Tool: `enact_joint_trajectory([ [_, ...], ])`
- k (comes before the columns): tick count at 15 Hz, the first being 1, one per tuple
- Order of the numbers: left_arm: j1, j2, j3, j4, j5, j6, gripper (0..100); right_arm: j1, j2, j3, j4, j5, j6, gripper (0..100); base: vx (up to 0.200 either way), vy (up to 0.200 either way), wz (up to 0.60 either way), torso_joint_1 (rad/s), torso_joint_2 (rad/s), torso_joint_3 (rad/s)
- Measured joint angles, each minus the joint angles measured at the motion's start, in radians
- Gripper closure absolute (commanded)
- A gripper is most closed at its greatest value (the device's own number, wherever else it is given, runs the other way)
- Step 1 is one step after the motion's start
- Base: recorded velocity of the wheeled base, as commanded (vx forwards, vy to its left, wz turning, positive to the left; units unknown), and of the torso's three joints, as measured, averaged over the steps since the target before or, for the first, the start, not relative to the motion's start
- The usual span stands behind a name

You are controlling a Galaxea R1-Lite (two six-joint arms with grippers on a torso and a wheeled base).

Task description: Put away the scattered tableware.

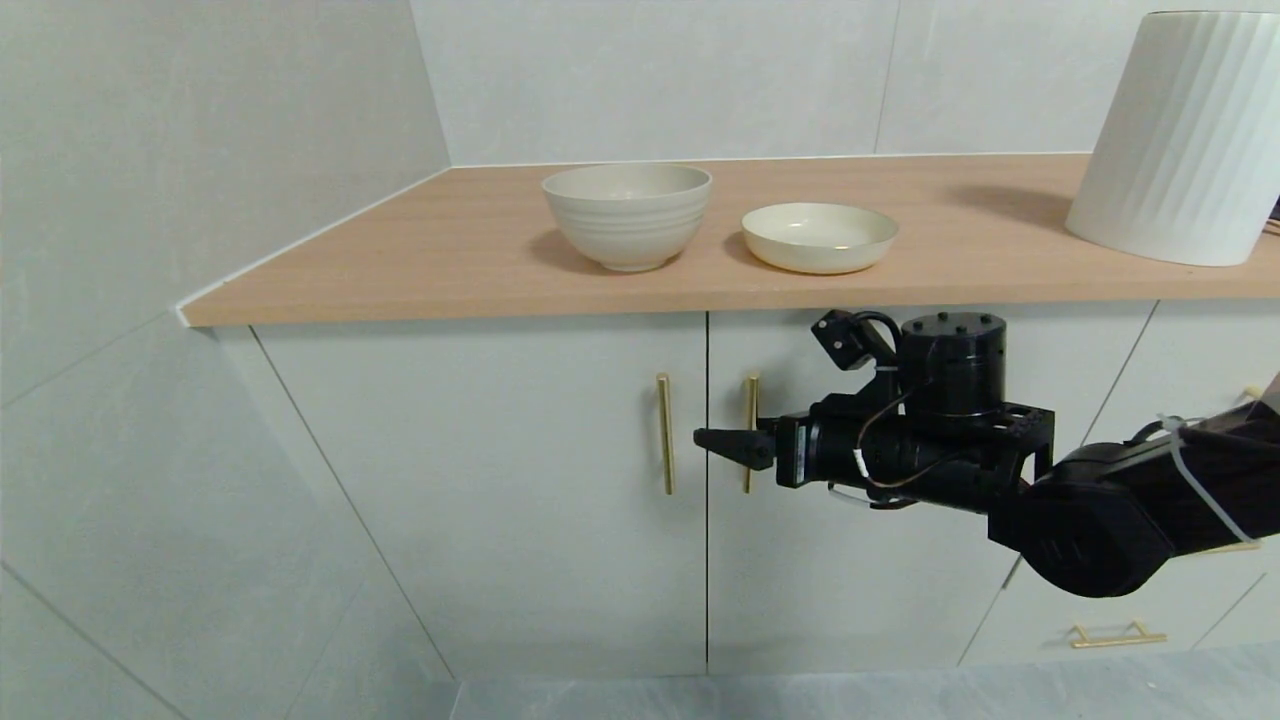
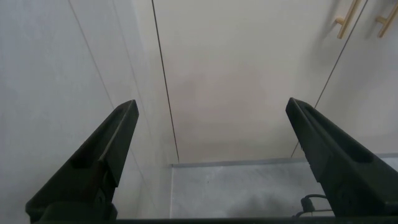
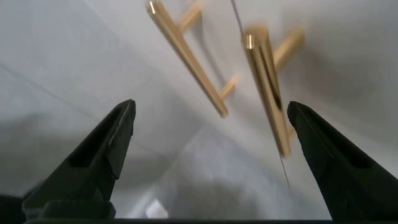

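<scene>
Opening the cabinet (image 1: pixel 480 480) comes first; right end effector (image 1: pixel 724 445), wide open and empty, should straddle the nearer brass handle (image 1: pixel 750 432) squarely before closing.

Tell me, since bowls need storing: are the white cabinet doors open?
Shut: the two white cabinet doors sit flush, gold bar handles parallel.

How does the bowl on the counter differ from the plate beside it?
The bowl is deep and tall; the plate is shallow and low. The bowl's outer wall has ridges; the plate looks smooth. Both are cream, upright, empty, and stand apart on the wooden counter.
</scene>
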Motion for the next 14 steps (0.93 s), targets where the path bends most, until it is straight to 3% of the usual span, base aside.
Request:
enact_joint_trajectory([
  [14,0.0,0.0,0.0,0.0,0.0,0.0,0,0.054,0.049,0.017,-0.08,-0.013,0.078,0,0.0,0.0,0.0,0.0,0.0,0.0],
])
